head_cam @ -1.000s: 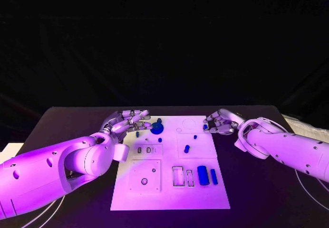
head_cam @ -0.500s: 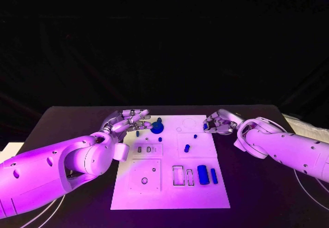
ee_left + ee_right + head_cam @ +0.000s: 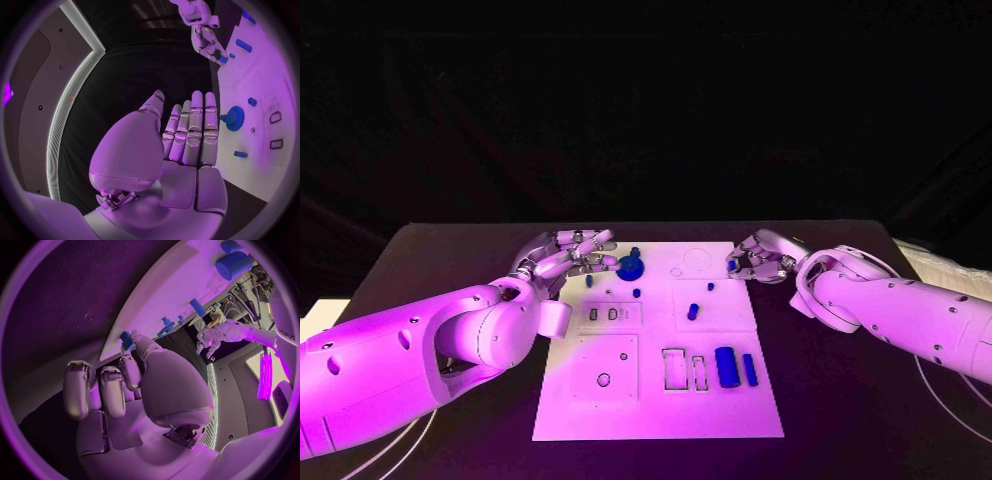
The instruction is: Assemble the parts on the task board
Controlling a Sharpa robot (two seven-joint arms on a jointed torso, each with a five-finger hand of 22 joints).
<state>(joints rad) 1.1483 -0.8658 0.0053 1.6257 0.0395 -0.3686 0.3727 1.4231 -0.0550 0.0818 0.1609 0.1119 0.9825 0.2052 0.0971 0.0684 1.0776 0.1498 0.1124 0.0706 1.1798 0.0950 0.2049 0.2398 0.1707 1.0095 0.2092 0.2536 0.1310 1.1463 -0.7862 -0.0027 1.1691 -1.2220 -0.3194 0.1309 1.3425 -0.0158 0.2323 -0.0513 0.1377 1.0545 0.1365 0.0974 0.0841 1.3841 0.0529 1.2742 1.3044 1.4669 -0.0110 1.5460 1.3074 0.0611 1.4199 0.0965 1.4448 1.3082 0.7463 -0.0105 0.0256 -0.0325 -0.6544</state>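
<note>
Head view: white task board (image 3: 661,400) mid-table on the black table (image 3: 444,250), with several blue parts on it. Near the front edge, a thick blue cylinder (image 3: 727,367) and a slim blue bar (image 3: 750,371) lying beside two outlined slots (image 3: 675,370) that look unfilled; judged from that, well short of finished. Farther back, a blue gear (image 3: 630,268) apparently seated on its spot, plus small blue pegs (image 3: 692,313) standing mid-board. Left hand (image 3: 568,256) hovering at the board's far left edge, just beside the gear, fingers nearly straight; cannot tell from here whether touching anything. Right hand (image 3: 759,258) at the far right edge, fingers bunched around a small blue piece (image 3: 733,267). Left wrist view: left hand (image 3: 187,135) with fingers straight and close together, thumb apart, nothing in the palm; gear (image 3: 234,118) on the board just beyond the fingertips, not touched. Right hand (image 3: 209,45) seen across the board with a blue speck at its fingertips. Right wrist view: right hand (image 3: 125,385) with fingers curled, thumb reaching toward a small blue piece (image 3: 127,340) at the board's edge; pinched or merely touched, cannot tell for sure. Thick cylinder (image 3: 232,265) far off along the board. Recesses on the board: rectangular slots and a round-holed square (image 3: 604,379) appear unoccupied.
</note>
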